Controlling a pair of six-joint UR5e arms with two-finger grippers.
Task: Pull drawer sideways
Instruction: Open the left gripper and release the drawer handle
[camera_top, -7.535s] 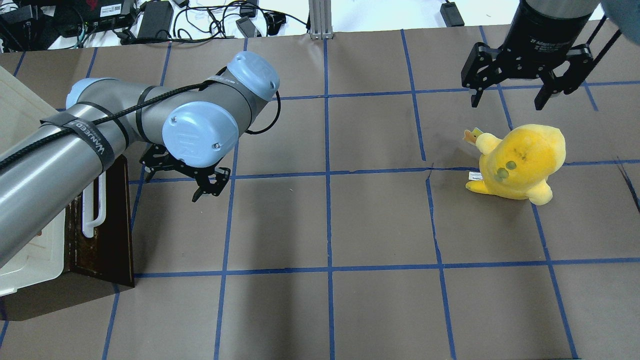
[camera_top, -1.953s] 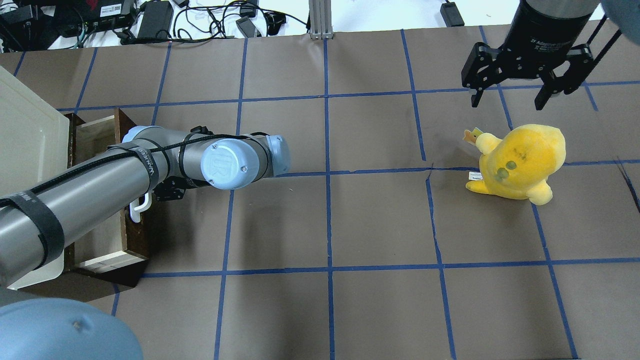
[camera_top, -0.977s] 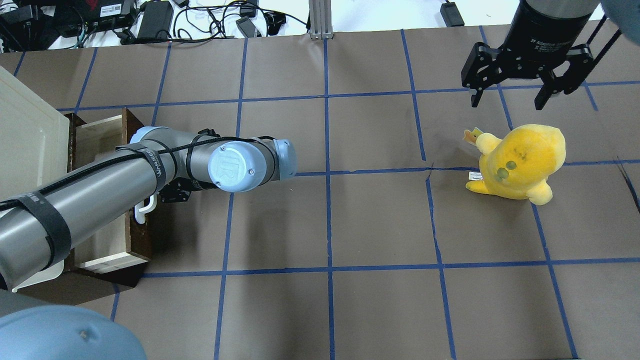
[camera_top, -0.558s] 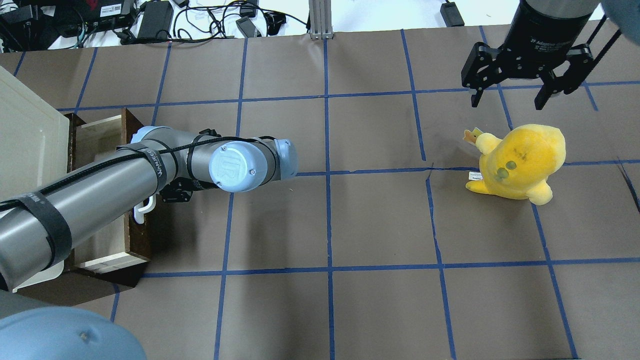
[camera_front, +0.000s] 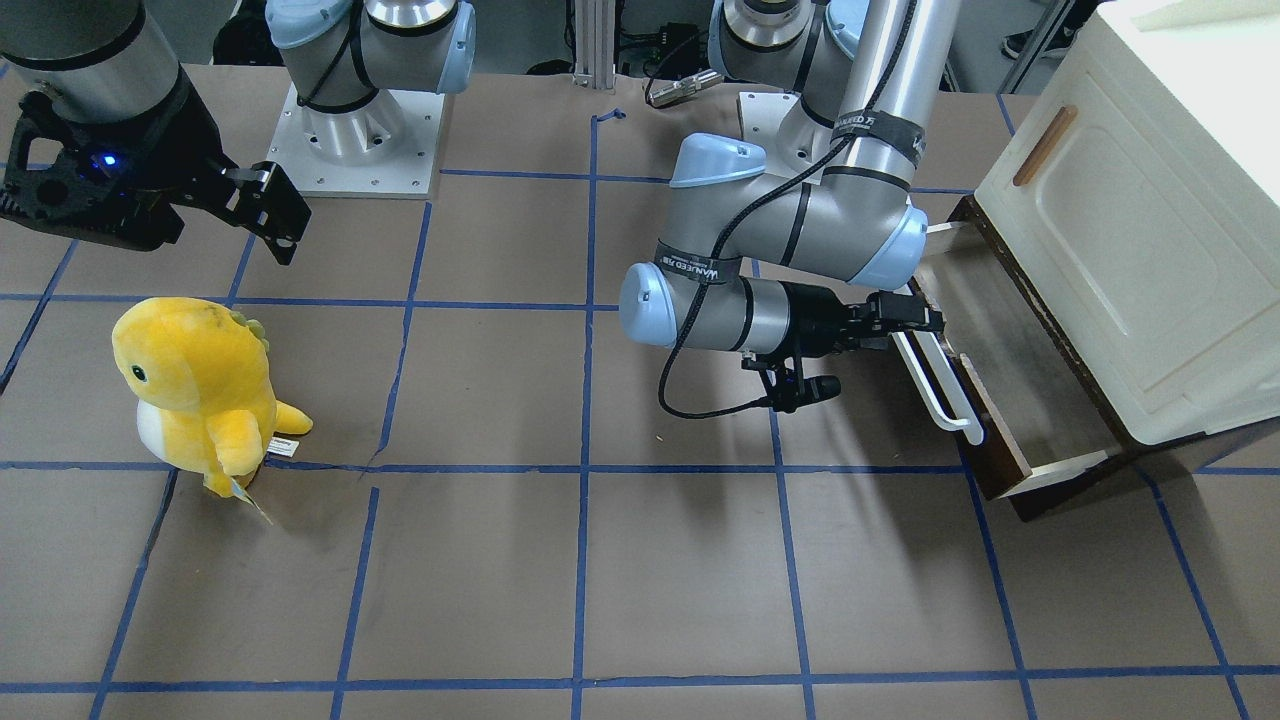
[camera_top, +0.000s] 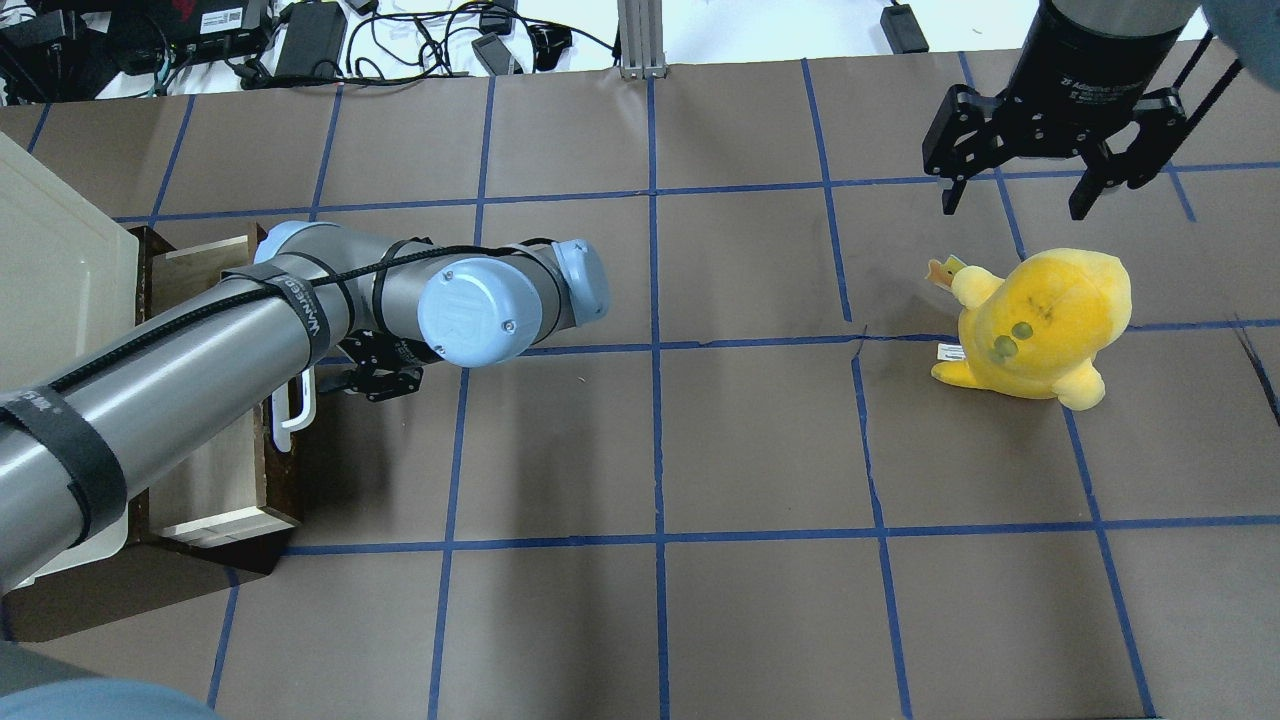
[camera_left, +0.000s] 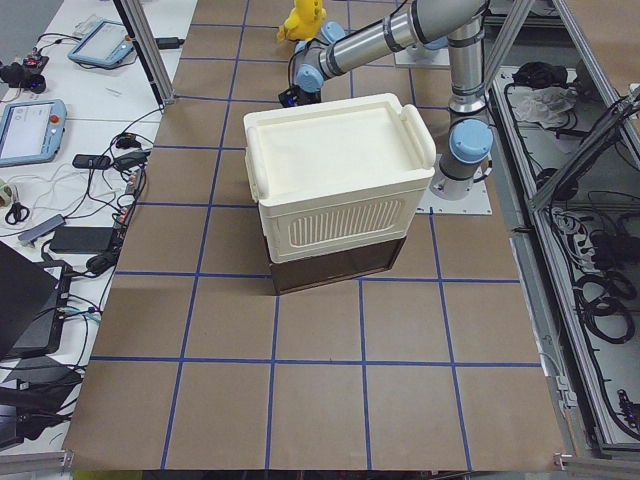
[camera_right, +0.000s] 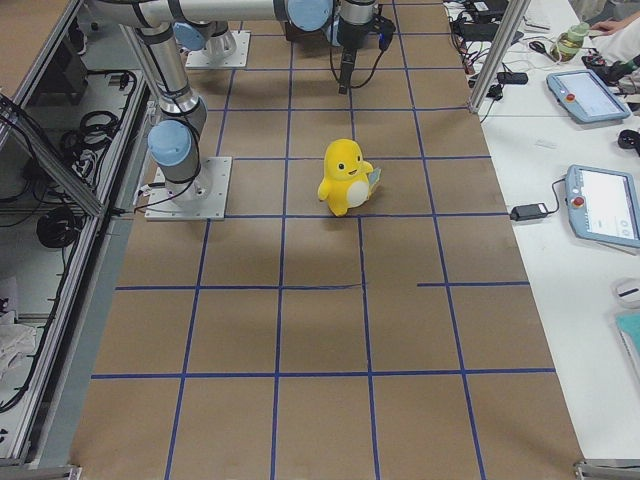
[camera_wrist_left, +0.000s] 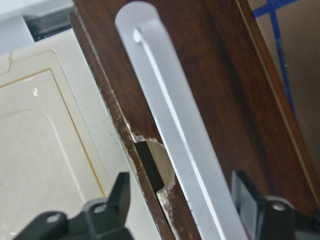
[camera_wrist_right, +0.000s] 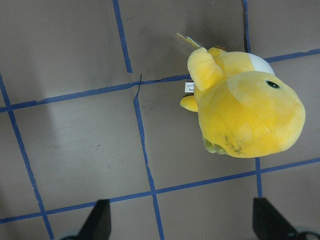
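1. Start at the overhead view's left edge. There you find the cream-white cabinet (camera_top: 55, 290) at the robot's left end of the table (camera_top: 750, 440). From the front-facing camera you can see the small wooden handle (camera_front: 1045, 145) on its door.
2. Below the cabinet, the drawer (camera_top: 215, 470) stands pulled out toward the table's middle, so you can look down onto its pale inner floor. Its dark brown front panel (camera_top: 285, 490) faces the open table.
3. Along that panel runs the white bar handle (camera_top: 290, 420). In the overhead view the left arm (camera_top: 200, 360) hides its farther part.
4. The left gripper (camera_wrist_left: 181, 182) sits at the handle with its jaws spread, pinching nothing. In its wrist view you see one finger (camera_wrist_left: 117, 197) over the cream surface past the panel's edge. The other finger (camera_wrist_left: 247, 200) is over the brown panel, and the bar runs between the two. A clear gap separates the first finger from the bar. You cannot tell whether the second one touches it.
5. Moving on, the table's middle shows you brown paper crossed by blue tape lines (camera_top: 655, 400).
6. On the right half, a yellow plush toy (camera_top: 1040, 320) stands upright, well apart from the drawer.
7. Just beyond the toy, the right gripper (camera_top: 1015, 195) hangs above the table with its jaws spread wide, holding nothing. Its wrist camera looks down on the toy.
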